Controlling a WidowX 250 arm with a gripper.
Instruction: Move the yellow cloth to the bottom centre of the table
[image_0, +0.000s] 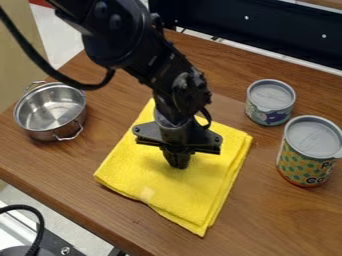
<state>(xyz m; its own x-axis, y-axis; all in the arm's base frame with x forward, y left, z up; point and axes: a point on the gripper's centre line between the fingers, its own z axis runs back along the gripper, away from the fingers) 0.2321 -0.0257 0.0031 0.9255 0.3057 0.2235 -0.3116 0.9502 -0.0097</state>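
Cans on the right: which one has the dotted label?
The taller can, nearer the camera, at the picture's right edge: green and yellow-orange dots around its side. The shorter can, farther back, has a purple and pale label instead.

And now, the wooden table (284, 220) is backed by a dark panel (274, 25); upper left, pale floor (64, 37) is seen beside a tan surface (19, 55).

The black arm (122, 32) is bending down above the yellow cloth (143, 175), its claw (178, 164) pointing downward, fingers (174, 158) closed together.
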